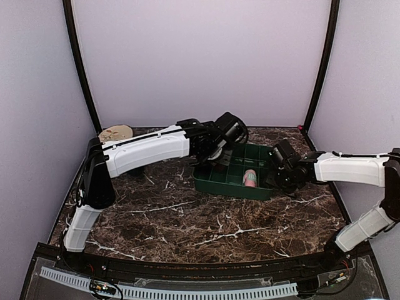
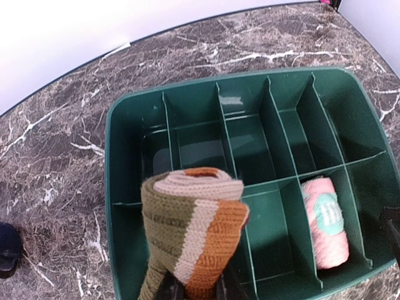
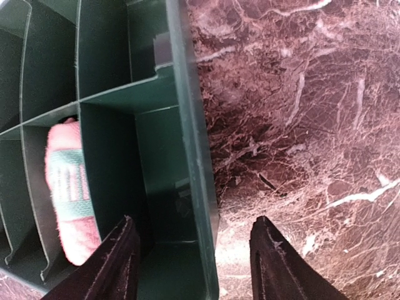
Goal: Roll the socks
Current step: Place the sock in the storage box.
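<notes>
In the left wrist view a rolled striped sock (image 2: 190, 228), olive, cream and orange-brown, is held above the near-left part of a green divided tray (image 2: 111, 169), with my left gripper (image 2: 197, 286) shut on its lower end. A rolled pink sock (image 2: 325, 222) with teal and white marks lies in a near-right compartment; the top view shows this pink sock (image 1: 249, 178) too. My right gripper (image 3: 195, 253) is open, one finger inside the tray and one outside over the marble, astride the tray wall (image 3: 187, 125). Beside the inner finger lies the pink sock (image 3: 67, 187).
The green tray (image 1: 228, 186) stands right of centre on a dark marble table (image 1: 187, 219). A round beige patterned plate (image 1: 115, 132) lies at the back left corner. White walls enclose the back and both sides.
</notes>
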Controlling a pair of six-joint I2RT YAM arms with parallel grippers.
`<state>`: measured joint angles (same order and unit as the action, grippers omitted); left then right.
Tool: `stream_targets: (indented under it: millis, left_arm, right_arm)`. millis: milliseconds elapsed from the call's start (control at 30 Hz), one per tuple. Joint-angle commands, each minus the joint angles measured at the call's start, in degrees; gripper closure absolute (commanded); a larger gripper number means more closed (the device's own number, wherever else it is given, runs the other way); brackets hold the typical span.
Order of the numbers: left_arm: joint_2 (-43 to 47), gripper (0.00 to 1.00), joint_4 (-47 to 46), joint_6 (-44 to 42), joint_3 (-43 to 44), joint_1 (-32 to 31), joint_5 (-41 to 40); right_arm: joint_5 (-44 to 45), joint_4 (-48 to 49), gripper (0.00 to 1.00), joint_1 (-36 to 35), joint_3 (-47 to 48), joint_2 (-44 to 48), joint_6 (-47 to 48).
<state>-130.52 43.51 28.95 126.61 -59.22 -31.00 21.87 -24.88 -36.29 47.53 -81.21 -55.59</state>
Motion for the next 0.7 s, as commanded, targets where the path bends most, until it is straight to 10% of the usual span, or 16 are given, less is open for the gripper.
stream_targets:
  millis: [0, 667]
  left_arm:
    - [-1.5, 1.0, 3.5, 1.3, 2.5, -1.1, -3.9]
    - [-6.9, 1.0, 8.0, 5.1, 6.4, -3.8, -9.4]
  right_arm:
    - [1.0, -0.8, 0.43, -0.4, -0.8, 2.7, 1.4]
    - [0.9, -1.0, 0.43, -0.2, -3.3, 10.2, 5.8]
